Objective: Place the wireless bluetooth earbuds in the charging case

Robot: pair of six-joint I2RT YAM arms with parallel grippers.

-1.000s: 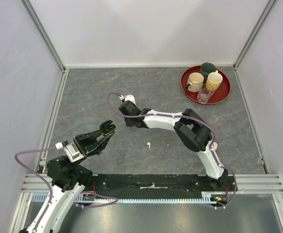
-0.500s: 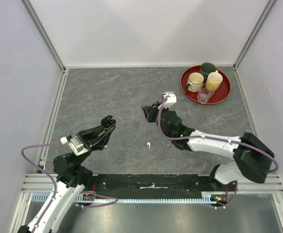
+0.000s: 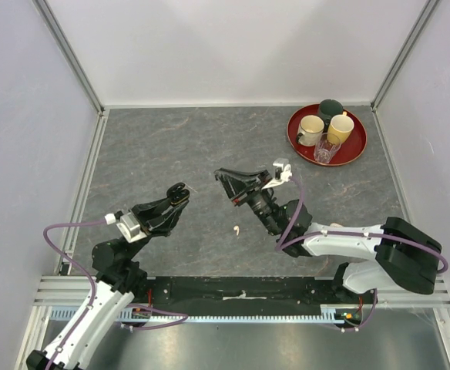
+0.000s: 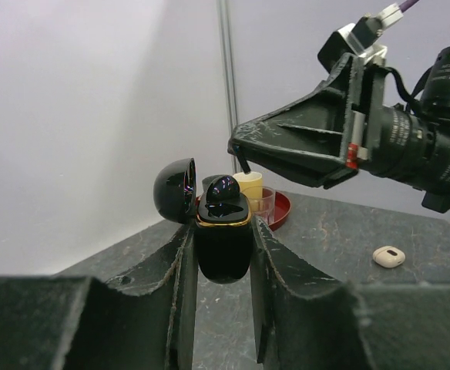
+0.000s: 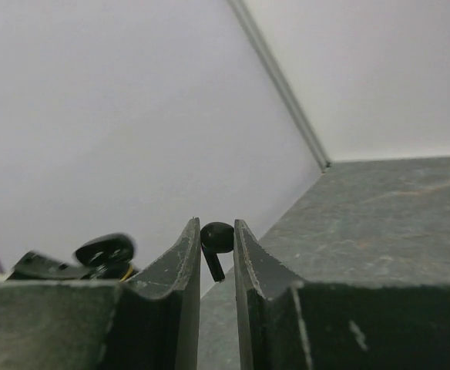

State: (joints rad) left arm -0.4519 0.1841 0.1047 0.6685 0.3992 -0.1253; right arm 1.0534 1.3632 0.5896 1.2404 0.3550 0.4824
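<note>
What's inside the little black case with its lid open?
One shiny black earbud sits in the black case. Whether the slot beside it is filled cannot be seen; the bud and rim hide it.

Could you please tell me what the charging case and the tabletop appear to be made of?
Charging case: probably hard plastic in glossy black, since its open lid shows sharp highlights. A thin gold-coloured band rims the opening. Tabletop: dark grey with pale veins and a matte finish. It could be stone or a stone-print laminate, and I cannot tell which.
</note>
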